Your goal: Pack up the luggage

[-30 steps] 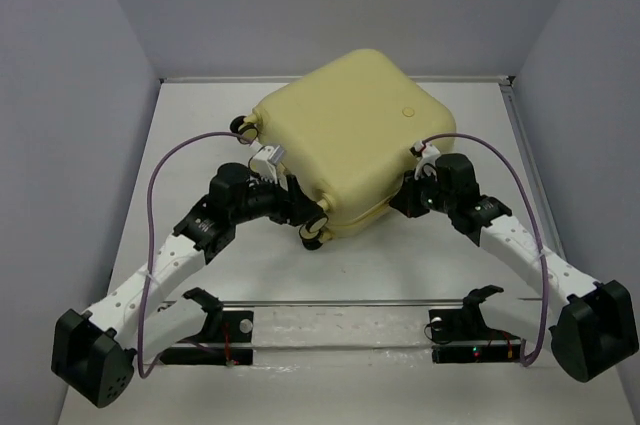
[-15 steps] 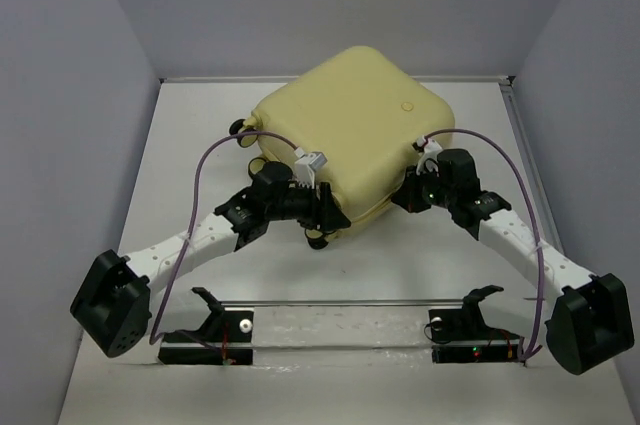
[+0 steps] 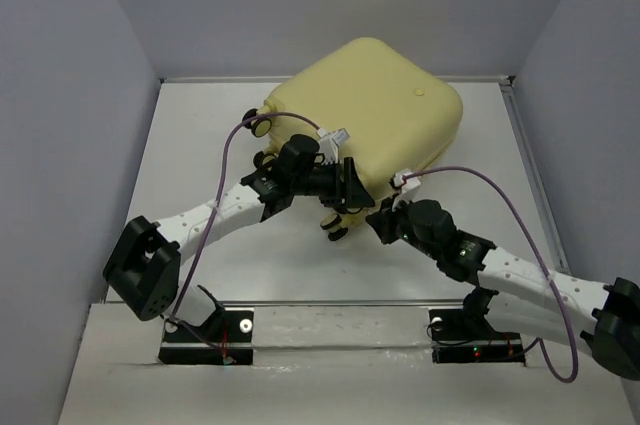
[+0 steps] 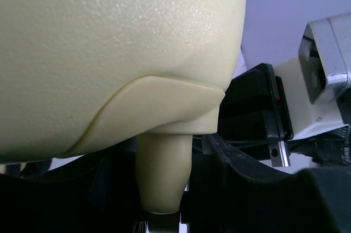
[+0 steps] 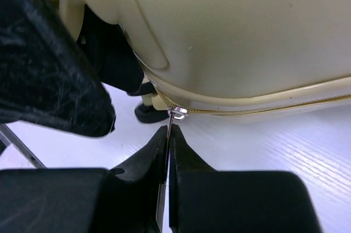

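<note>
1. Luggage: pale yellow hard shell, lying flat at the far middle of the surface. The halves are together and the inside is hidden.
2. Right claw: pressed together, pinching the small metal zip pull at the near-edge seam.
3. Left claw: at the luggage's near-left corner, with a cream wheel stem between its fingers. It is partly open, most likely gripping the stem.
4. Caster wheel: cream and black, at the left corner.

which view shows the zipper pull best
Right wrist: the zipper pull sits close up on the suitcase seam, its tab pinched in the shut right gripper. Top external hides it under the right arm; left wrist shows only shell and a wheel post.
</note>
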Motion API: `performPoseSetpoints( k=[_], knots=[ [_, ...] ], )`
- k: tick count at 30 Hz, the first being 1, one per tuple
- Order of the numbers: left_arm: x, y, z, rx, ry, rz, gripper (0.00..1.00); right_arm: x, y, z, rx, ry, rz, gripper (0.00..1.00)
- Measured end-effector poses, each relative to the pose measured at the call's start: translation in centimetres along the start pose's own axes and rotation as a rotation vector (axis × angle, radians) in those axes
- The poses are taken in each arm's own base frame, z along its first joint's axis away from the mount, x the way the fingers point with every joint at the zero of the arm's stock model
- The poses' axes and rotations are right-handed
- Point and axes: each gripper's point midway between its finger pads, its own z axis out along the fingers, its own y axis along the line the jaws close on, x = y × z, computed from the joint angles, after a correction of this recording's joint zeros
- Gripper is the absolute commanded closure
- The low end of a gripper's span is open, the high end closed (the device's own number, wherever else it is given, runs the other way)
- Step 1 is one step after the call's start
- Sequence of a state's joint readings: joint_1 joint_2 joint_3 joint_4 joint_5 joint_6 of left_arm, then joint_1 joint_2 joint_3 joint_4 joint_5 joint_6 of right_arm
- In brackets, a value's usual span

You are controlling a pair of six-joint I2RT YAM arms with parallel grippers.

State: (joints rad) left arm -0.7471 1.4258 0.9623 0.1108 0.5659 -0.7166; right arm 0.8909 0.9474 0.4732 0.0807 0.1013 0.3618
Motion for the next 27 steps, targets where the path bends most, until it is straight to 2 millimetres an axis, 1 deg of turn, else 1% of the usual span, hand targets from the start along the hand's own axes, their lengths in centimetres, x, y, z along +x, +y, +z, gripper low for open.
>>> performPoseSetpoints(
  k=[4, 6, 7, 9, 10, 11, 13, 14, 15, 16, 18, 20, 21, 22, 24, 25, 26, 27],
  knots=[
    [-1.3, -2.2, 0.1, 0.036, 0.01, -0.025, 0.94, -1.8, -0.1, -1.4, 0.02, -0.092, 0.038, 0.93],
    [-1.4, -2.7, 0.1, 0.048, 0.019, -0.042, 0.94, -2.0, 0.0, -1.6, 0.01, -0.121, 0.065, 0.93],
    [-1.3, -2.7, 0.2, 0.051, 0.025, -0.052, 0.94, -1.6, 0.1, -1.3, 0.006, -0.122, 0.075, 0.93],
    [-1.2, -2.6, 0.4, 0.048, 0.033, -0.073, 0.94, -1.3, 0.6, -0.4, -0.018, -0.14, 0.106, 0.93],
    [-1.0, -2.4, 0.7, 0.043, 0.038, -0.084, 0.94, -1.0, 1.2, 0.8, -0.035, -0.142, 0.125, 0.93],
    [-1.0, -2.3, 0.9, 0.038, 0.038, -0.089, 0.94, -1.1, 1.7, 1.6, -0.047, -0.156, 0.135, 0.93],
    [-1.2, -1.5, 1.2, 0.014, 0.021, -0.092, 0.94, -0.7, 1.8, 3.3, -0.032, -0.172, 0.157, 0.93],
    [-1.7, -1.1, 1.2, 0.002, -0.002, -0.092, 0.94, -0.8, 1.9, 3.6, -0.027, -0.18, 0.161, 0.93],
    [-2.0, -0.9, 1.2, -0.002, -0.02, -0.097, 0.94, -0.7, 1.9, 5.0, -0.014, -0.202, 0.179, 0.93],
    [-2.5, -0.7, 1.2, 0.005, -0.052, -0.102, 0.94, -1.2, 1.9, 5.7, -0.008, -0.232, 0.211, 0.93],
    [-2.7, -0.4, 1.1, 0.014, -0.103, -0.111, 0.94, -0.8, 2.0, 7.1, 0.0, -0.259, 0.257, 0.93],
    [-2.7, -0.4, 0.7, 0.028, -0.159, -0.129, 0.94, -0.7, 2.6, 8.0, -0.016, -0.299, 0.315, 0.89],
    [-2.5, -0.4, 0.4, 0.031, -0.18, -0.138, 0.94, -0.6, 3.0, 8.2, -0.029, -0.316, 0.334, 0.85],
    [-2.2, -0.3, -0.2, 0.034, -0.217, -0.152, 0.94, -0.2, 3.6, 8.4, -0.049, -0.321, 0.342, 0.69],
    [-1.8, -0.2, -1.0, 0.049, -0.263, -0.177, 0.93, -0.3, 5.2, 8.3, -0.11, -0.336, 0.369, 0.48],
    [-1.7, -0.3, -1.4, 0.059, -0.277, -0.191, 0.82, -0.4, 6.1, 8.1, -0.145, -0.338, 0.382, 0.32],
    [-1.7, -0.5, -1.8, 0.075, -0.302, -0.2, 0.73, 0.0, 6.8, 7.9, -0.178, -0.321, 0.382, 0.27],
    [-1.6, -0.6, -2.0, 0.08, -0.312, -0.207, 0.61, 0.3, 7.2, 7.6, -0.2, -0.309, 0.388, 0.23]
  ],
)
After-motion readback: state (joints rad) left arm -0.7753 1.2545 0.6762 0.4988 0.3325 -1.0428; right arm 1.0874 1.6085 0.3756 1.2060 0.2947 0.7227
